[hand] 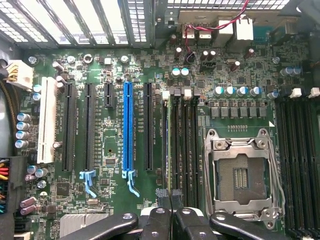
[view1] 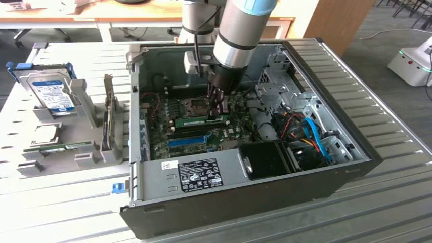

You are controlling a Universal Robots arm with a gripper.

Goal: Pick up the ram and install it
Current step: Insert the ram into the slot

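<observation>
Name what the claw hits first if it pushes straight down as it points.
The ram, lying at the memory slots right under the claw; whether they already touch is unclear.

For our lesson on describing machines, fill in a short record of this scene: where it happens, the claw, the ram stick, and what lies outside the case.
setting: open computer case lying on a slatted table
claw: shut, tips at one end of the ram stick
ram stick: on edge at a slot beside the processor socket
outside the case: hard drive and another green stick in grey holders, at the exterior view's left
</observation>
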